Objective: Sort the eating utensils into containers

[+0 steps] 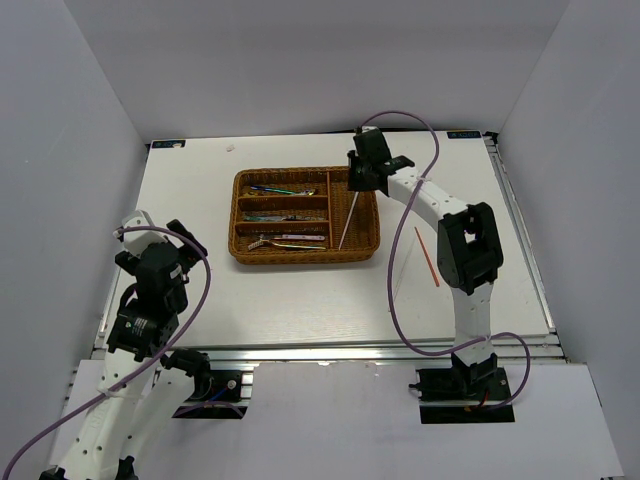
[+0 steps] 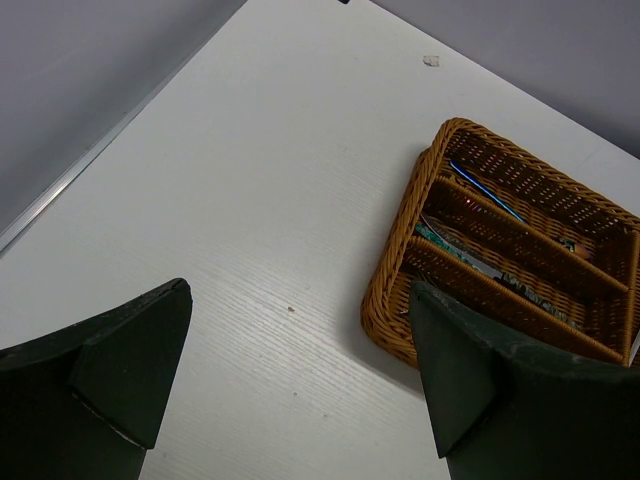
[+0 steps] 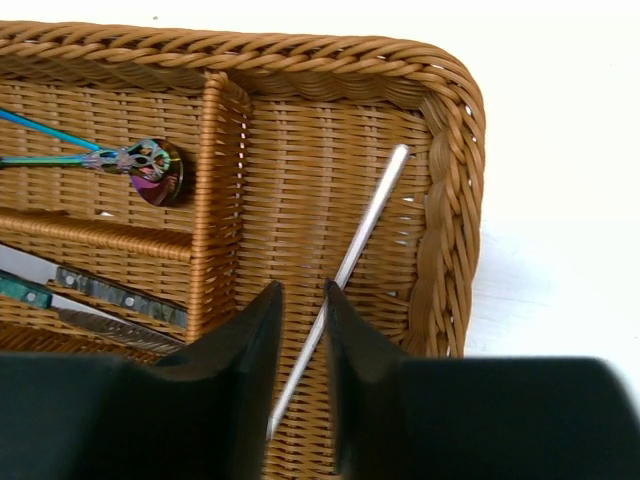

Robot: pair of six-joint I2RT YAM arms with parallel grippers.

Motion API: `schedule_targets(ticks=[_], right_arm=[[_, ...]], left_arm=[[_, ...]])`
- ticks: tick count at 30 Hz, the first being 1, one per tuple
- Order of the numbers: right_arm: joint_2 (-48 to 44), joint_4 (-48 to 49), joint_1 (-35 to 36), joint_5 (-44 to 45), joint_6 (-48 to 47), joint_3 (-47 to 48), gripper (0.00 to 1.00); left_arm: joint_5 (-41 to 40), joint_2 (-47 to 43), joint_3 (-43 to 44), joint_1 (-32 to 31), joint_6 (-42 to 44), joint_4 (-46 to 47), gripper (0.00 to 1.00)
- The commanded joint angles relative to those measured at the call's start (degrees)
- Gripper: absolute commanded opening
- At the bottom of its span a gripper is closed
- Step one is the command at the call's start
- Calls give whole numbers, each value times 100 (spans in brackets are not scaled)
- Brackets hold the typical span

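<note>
The brown wicker tray (image 1: 236,215) lies mid-table with its containers holding utensils: a spoon with a purple bowl (image 3: 152,170) in the far long slot and iridescent knives (image 3: 110,292) in the slot beside it. A white chopstick (image 3: 372,215) lies slanted in the vertical slot. My right gripper (image 3: 303,290) hovers over that slot with its jaws slightly apart, and the chopstick runs loose through the gap. A red chopstick (image 1: 427,256) lies on the table right of the tray. My left gripper (image 2: 300,300) is open and empty, left of the tray (image 2: 395,300).
White walls close in the table on three sides. The right arm's cable (image 1: 395,290) loops over the table between the tray and the red chopstick. A small speck (image 1: 229,148) lies near the back edge.
</note>
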Motion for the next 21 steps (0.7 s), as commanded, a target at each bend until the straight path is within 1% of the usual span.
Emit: schedule_targets(ticks=[1, 2, 7, 9, 10, 11, 12, 13, 16, 21], right_arm=[[-355, -89, 1, 179, -66, 166, 33], [-434, -80, 1, 188, -22, 140, 40], [-952, -273, 1, 538, 346, -211, 40], [-1382, -343, 1, 995, 662, -650, 44], [-1706, -405, 1, 1188, 768, -825, 52], [-1874, -431, -8, 1512, 848, -1184, 76], [-2024, -458, 1, 1646, 953, -1361, 87], [-2182, -467, -8, 1717, 971, -1528, 89], [-2788, -502, -8, 1831, 1006, -2100, 89], [-3150, -1143, -26, 1928, 1445, -2610, 89]], left_arm=[[-43, -42, -31, 19, -6, -22, 98], [-43, -50, -31, 19, -7, -22, 98], [-61, -59, -31, 19, -7, -22, 98], [-61, -51, -31, 19, -7, -22, 98], [-61, -51, -31, 19, -7, -22, 98], [-52, -59, -31, 19, -7, -22, 98], [-52, -68, -31, 19, -7, -13, 98], [-43, -59, -31, 27, -7, -13, 98], [-26, -68, -31, 27, 2, -4, 98], [-52, -68, -31, 27, -7, -22, 98]])
